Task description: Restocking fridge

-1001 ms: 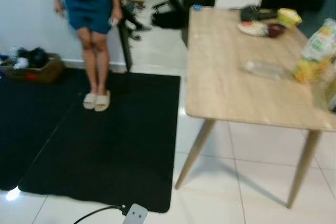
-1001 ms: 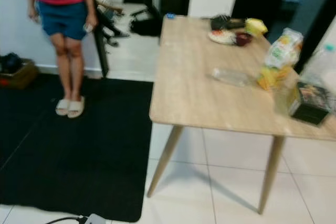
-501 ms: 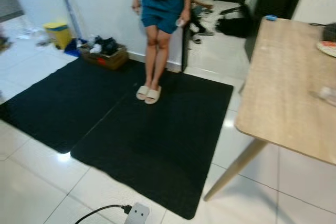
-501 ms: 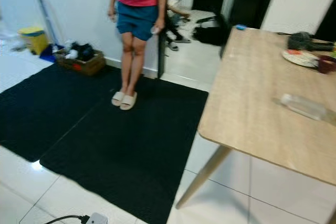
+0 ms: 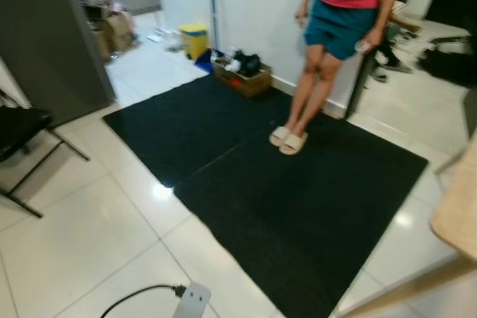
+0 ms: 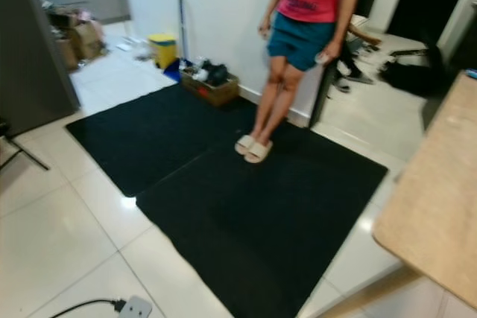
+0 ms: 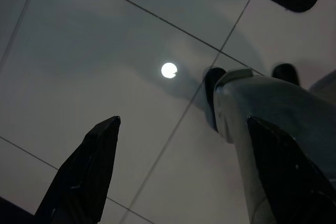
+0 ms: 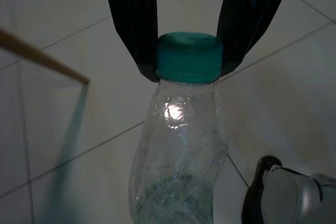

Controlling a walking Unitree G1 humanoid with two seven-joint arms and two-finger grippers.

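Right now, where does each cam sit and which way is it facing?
Left eye: head, forward and down at black mat, person, table corner; bit of robot body at bottom edge.
Right eye: same scene, offset; shares mat, person, table.
Left wrist: on left arm, looking down past open left gripper at floor tiles; robot foot.
Right wrist: on right arm, looking down; right gripper fingers clamp bottle cap; foot too.

One person (image 5: 339,27) standing on the floor, two pale slippers (image 5: 289,140) underfoot. Two black mats (image 5: 298,206) laid side by side. Several cardboard boxes (image 5: 242,80), one yellow bin (image 5: 194,39), one folding chair (image 5: 22,139). One clear bottle (image 8: 181,156), one green cap (image 8: 189,57).
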